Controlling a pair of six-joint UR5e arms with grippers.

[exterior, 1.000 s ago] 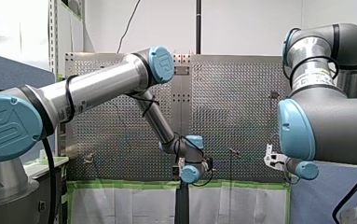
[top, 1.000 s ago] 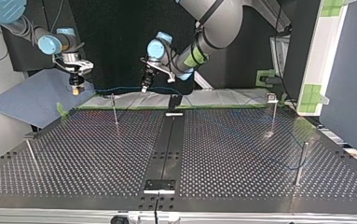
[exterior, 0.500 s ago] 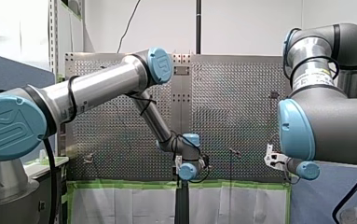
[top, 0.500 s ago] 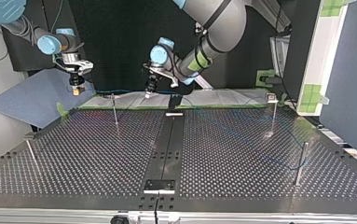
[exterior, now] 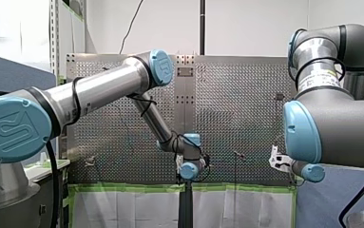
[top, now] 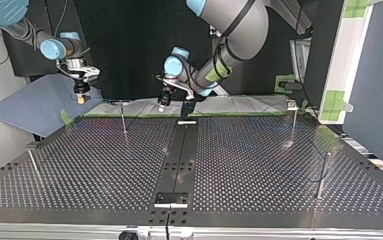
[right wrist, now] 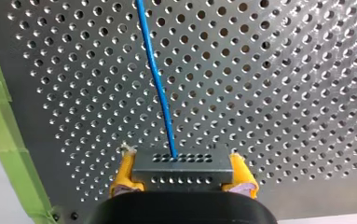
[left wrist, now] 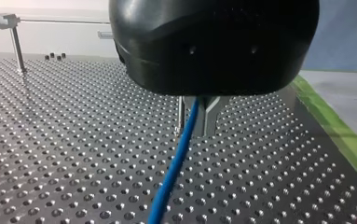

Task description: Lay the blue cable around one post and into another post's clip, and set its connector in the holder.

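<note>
Over the far edge of the desk, in the top view, my left tool hangs just above the perforated surface, beside the black centre strip. In the left wrist view its two metal fingers are pressed close on the blue cable, which runs out between them and slopes down over the desk toward the camera.

My right tool is at the top view's left, beyond the desk's far corner and in front of a blue-grey sheet. In the right wrist view its yellow pads clamp the two ends of the grey connector. The cable leaves the middle of the connector and stretches away across the perforated plate.

Between the two tools, in the top view, the cable shows as a thin, nearly level blue line. It passes close to the top of a slim post, and I cannot tell whether it touches. A clip-topped post stands well apart at that view's right.
</note>
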